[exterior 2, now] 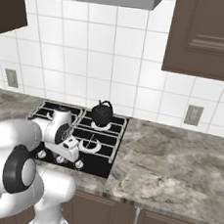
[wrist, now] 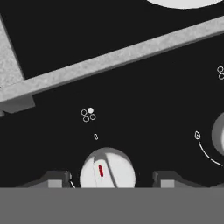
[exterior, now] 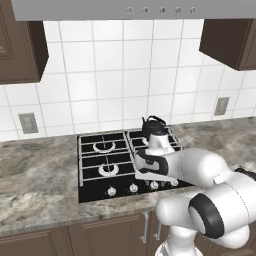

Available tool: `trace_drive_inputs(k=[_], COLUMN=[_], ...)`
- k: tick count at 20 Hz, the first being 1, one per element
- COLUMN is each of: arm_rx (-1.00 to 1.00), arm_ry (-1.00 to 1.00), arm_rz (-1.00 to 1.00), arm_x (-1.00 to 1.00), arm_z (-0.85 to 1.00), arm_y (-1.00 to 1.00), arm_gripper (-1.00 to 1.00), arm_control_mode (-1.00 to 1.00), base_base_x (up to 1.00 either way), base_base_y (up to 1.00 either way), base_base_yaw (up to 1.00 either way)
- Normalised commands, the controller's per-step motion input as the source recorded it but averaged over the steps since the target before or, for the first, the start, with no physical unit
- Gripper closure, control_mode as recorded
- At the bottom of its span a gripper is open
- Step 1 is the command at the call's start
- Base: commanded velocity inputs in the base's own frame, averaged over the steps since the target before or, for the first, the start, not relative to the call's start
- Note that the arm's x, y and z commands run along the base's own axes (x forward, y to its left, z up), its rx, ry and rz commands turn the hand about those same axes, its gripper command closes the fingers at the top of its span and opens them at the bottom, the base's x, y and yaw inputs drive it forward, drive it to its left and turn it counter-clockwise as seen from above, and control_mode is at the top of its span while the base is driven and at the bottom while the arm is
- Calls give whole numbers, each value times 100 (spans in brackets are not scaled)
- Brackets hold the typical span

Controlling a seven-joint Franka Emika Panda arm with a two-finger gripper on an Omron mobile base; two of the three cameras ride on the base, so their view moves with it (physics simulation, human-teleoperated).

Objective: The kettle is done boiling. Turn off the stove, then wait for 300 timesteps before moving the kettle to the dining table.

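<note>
Markings you can read are few: a red line on the knob (wrist: 107, 169), a four-dot burner symbol and a small drop mark printed on the stove (wrist: 144, 109) above it. Your arm reaches forward and down over the knob row, with the gripper (wrist: 107, 179) pointing at the front of the stove. Its jaws stand apart, one on each side of that knob, not clamped. Your kettle (exterior: 154, 127) sits on the back right burner, behind the hand

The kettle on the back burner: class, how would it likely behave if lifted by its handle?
The kettle looks squat and round, so it probably sits stably on the stove. Lifted by its thin arched handle, it may swing. Its knobbed lid could shift if tipped.
</note>
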Motion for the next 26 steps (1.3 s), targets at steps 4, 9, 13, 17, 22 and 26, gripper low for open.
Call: trace_drive_inputs(k=[4, 9, 13, 17, 22, 26], arm_rx=[-3, -6, -5, -3, -1, 0], arm_ry=[0, 0, 0, 0, 2, 0], arm_rz=[-9, -7, -4, -2, 0, 0], arm_x=[0, 0, 0, 0, 0, 8], arm_z=[29, 37, 38, 33, 31, 27], arm_y=[0, 0, 0, 0, 0, -4], arm_gripper=[-100, -100, -100, -100, -100, -100], arm_control_mode=[-100, -100, -100, -100, -100, -100], base_base_x=[0, 0, 0, 0, 0, 0], base_base_y=[0, 0, 0, 0, 0, 0], base_base_yaw=[0, 0, 0, 0, 0, 0])
